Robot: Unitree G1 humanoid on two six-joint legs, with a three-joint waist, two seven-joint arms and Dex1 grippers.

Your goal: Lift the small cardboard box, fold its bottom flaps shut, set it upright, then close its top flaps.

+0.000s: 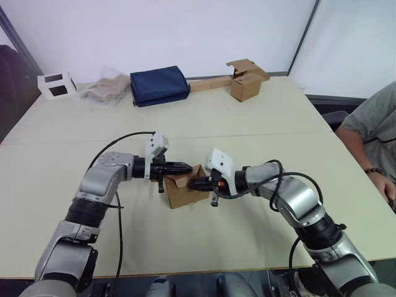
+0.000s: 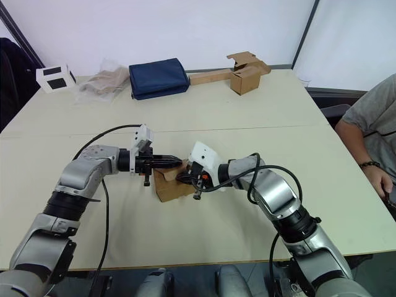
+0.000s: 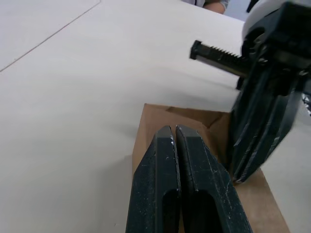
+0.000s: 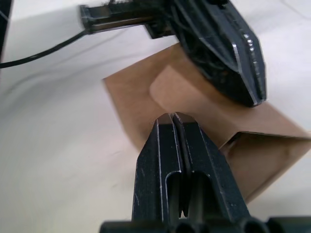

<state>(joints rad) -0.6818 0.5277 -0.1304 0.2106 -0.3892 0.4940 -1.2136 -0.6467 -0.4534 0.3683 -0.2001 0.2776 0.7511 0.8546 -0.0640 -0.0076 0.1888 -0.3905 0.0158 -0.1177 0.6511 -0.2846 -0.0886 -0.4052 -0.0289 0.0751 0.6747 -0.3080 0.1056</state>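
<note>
The small cardboard box (image 1: pixel 181 193) sits on the table between my two arms, with its upper flaps loose and partly folded in. My left gripper (image 1: pixel 187 166) reaches in from the left, shut, with its tips over the box's top edge. In the left wrist view its fingers (image 3: pixel 165 160) lie pressed together above the brown cardboard (image 3: pixel 147 126). From the right comes my right gripper (image 1: pixel 191 184), also shut, its tips against a rounded flap (image 4: pixel 180 92) on the box's top. The two grippers nearly meet over the box.
At the far side of the table lie a navy blue bag (image 1: pixel 159 85), a crumpled plastic bag (image 1: pixel 105 90), a white box with black windows (image 1: pixel 55 85) and another brown box on a long cardboard strip (image 1: pixel 245 83). A person's arm (image 1: pixel 371 145) rests at the right edge.
</note>
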